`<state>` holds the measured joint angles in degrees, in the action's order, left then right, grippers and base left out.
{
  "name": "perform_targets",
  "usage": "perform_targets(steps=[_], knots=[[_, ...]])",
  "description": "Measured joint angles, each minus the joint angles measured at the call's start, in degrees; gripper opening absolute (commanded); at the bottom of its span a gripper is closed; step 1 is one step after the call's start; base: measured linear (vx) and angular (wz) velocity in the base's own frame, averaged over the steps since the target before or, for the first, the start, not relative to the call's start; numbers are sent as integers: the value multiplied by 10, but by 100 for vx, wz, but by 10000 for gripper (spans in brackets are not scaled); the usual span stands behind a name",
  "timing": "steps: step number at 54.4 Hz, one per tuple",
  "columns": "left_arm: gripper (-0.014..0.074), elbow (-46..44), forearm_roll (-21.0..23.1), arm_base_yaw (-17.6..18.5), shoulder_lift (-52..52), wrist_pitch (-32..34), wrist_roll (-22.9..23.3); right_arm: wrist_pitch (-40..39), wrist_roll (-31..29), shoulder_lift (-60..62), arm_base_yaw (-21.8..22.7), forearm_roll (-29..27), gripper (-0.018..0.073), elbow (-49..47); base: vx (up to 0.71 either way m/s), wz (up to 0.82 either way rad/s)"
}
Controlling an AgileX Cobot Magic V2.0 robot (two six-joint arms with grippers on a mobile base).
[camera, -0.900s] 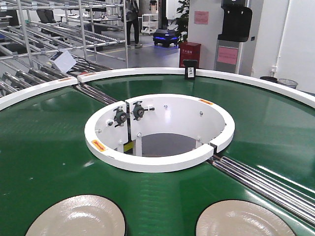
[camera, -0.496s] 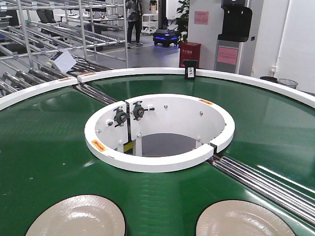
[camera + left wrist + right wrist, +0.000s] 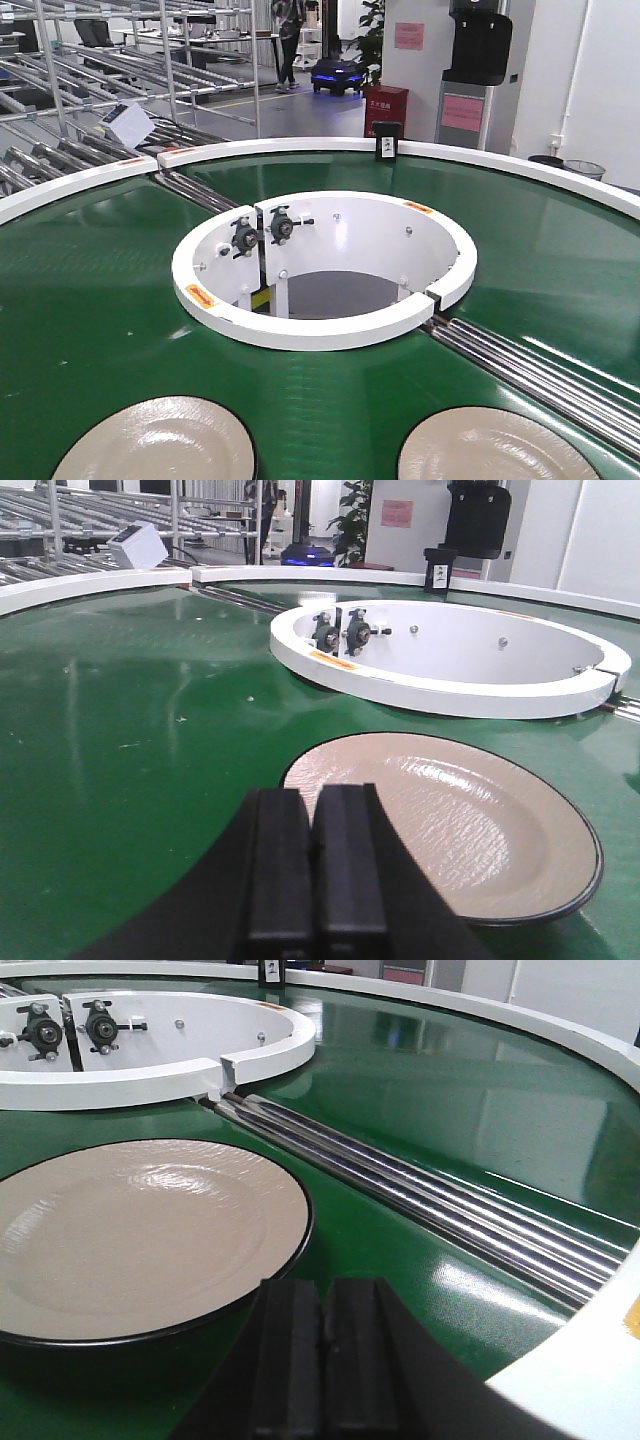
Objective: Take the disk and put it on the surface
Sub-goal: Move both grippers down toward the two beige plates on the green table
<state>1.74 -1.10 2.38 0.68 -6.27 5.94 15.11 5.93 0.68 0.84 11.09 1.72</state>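
Two beige plates with thin black rims lay flat on the green conveyor belt [image 3: 90,290], side by side at its near edge and well apart from each other. The left plate [image 3: 155,442] sat on the belt between the white inner ring [image 3: 320,332] and the spot where the left arm hung. The right plate [image 3: 487,447] lay just beside the steel rollers [image 3: 520,372] that crossed the belt from the ring toward the outer white rim [image 3: 500,162].

The left gripper [image 3: 313,810] had its two black fingers pressed together with nothing between them. It hung low over the belt, with the left plate just ahead of it and a little to its right. The right gripper [image 3: 322,1300] was likewise closed on nothing, its fingers meeting in a thin seam. The right plate lay ahead of it and to its left, its near rim close to the fingertips in the picture. From that low angle I could not tell whether the fingers touched the rim or hung clear of it.

Inside the white ring, two dark bearing blocks [image 3: 282,228] were bolted to the wall next to a vertical split. A black sensor box [image 3: 386,142] stood upright on the far rim. Beyond the conveyor were long roller racks [image 3: 90,60] and a blue mobile robot [image 3: 335,77] on the floor.
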Motion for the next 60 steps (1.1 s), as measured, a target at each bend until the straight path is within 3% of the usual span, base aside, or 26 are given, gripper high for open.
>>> perform_targets(steps=[12,21,26,40,48,60], knots=[[-7,0,0,0,0,35,0,-47,0,0,0,0,-8,0,0,0],[-7,-1,0,0,0,153,3,-185,0,0,0,2,-8,1,0,0],[-7,-31,0,0,0,186,3,-234,9,0,0,0,-8,-7,0,0],[-7,-260,0,0,-31,58,-22,-120,11,-49,0,-25,-8,-201,0,0],[-7,-383,-1,0,-125,42,-33,-71,11,-129,0,-24,-8,-323,0,0],[-5,-427,-1,0,-256,23,-37,-54,11,-255,0,-19,-3,-376,0,0]])
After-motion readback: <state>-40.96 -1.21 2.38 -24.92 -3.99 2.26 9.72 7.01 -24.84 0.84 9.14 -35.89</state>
